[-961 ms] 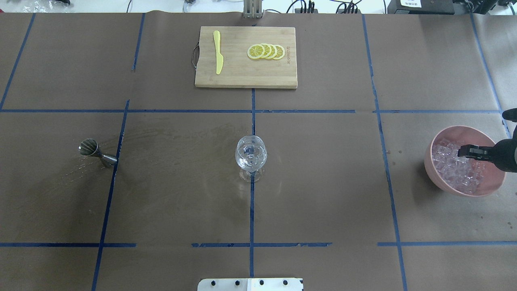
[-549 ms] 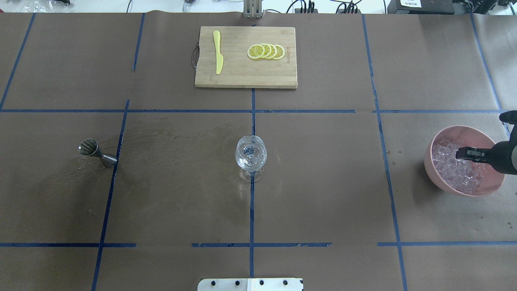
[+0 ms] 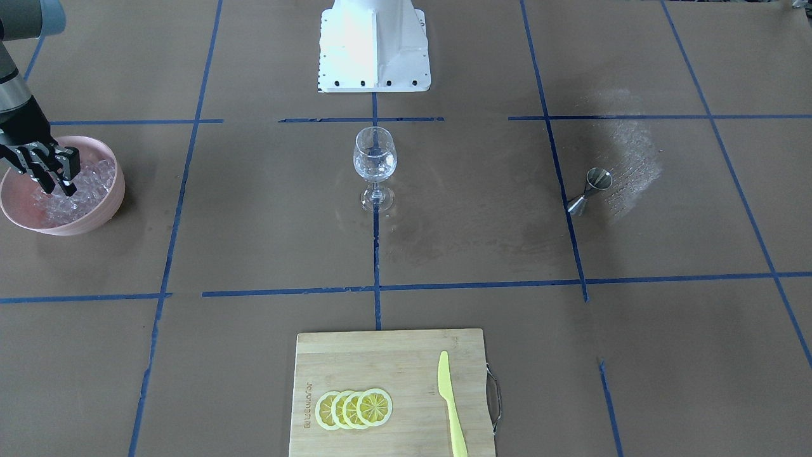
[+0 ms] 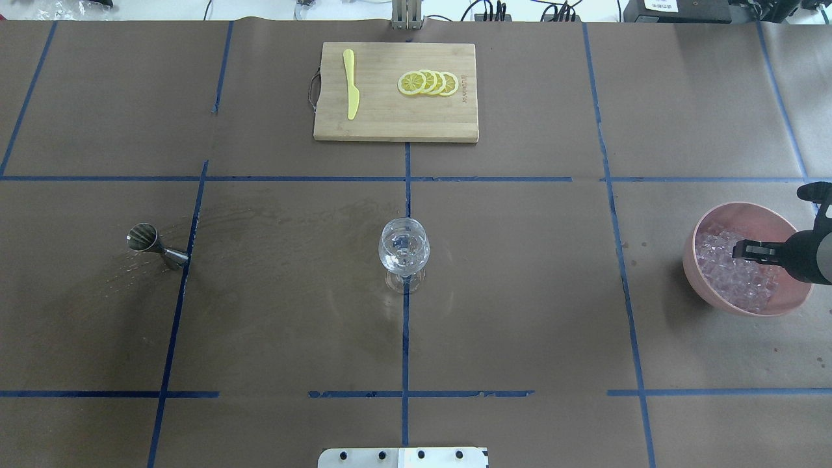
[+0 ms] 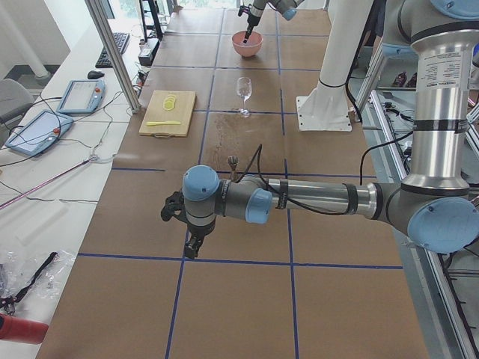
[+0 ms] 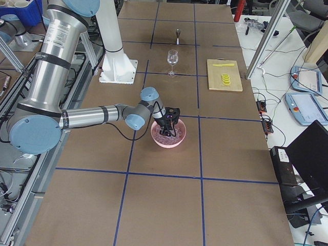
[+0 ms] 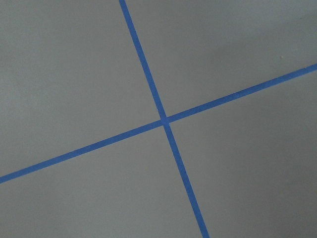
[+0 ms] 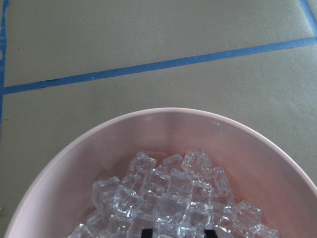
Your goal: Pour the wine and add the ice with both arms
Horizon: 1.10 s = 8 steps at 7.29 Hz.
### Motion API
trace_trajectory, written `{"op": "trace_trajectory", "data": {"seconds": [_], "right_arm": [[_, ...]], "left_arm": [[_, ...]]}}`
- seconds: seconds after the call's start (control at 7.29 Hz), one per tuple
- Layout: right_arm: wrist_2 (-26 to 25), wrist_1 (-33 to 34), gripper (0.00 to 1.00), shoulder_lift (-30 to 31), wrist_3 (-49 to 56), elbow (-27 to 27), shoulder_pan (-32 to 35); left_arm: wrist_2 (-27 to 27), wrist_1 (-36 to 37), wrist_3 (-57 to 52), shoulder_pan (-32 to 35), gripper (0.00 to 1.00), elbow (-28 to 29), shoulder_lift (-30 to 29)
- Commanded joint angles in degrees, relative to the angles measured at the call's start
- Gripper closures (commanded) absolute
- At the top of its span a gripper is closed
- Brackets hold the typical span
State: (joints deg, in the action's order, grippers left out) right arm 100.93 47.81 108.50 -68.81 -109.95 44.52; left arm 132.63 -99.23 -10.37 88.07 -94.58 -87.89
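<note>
Heaped ice [image 8: 168, 198] in pink bowl [image 8: 69, 166]

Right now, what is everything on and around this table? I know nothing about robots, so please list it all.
Wine glass: one, clear, upright at the table's middle.
Jigger: one, steel, on the robot's left side.
Cutting board: one, bamboo, at the edge far from the robot.
Knife: one, yellow, on the board.
Lemon slices: four, yellow, overlapping on the board.
Bowl: one, pink, on the robot's right side.
Ice cubes: many, clear, heaped in the bowl.
Pedestal: one, white, at the robot's edge.
Right gripper: one, black, open, fingertips down at the ice.
Left gripper: one, black, above taped brown paper; open or shut unclear.
</note>
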Motion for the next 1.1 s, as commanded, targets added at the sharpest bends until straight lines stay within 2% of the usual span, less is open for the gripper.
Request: {"op": "trace_trajectory", "data": {"seconds": [0.0, 0.41, 0.55, 0.69, 0.96], "right_arm": [[0.0, -0.1, 1.00, 0.0, 0.7, -0.3, 0.0], [0.5, 1.3, 1.00, -0.7, 2.9, -7.0, 1.6], [1.0, 6.9, 1.00, -3.8, 3.0, -10.8, 1.9], [1.0, 15.2, 1.00, -10.6, 3.0, -12.9, 2.3], [0.5, 31.4, 1.00, -26.3, 2.9, -13.2, -0.1]], "left_arm": [[0.0, 0.0, -0.1, 0.0, 0.00, 0.1, 0.0], [-0.1, 0.1, 0.0, 0.0, 0.00, -0.1, -0.1], [-0.2, 0.1, 0.0, 0.0, 0.00, 0.5, 0.0], [-0.3, 0.3, -0.1, 0.1, 0.00, -0.2, 0.5], [-0.4, 1.0, -0.5, 0.2, 0.00, -0.3, 1.0]]}}
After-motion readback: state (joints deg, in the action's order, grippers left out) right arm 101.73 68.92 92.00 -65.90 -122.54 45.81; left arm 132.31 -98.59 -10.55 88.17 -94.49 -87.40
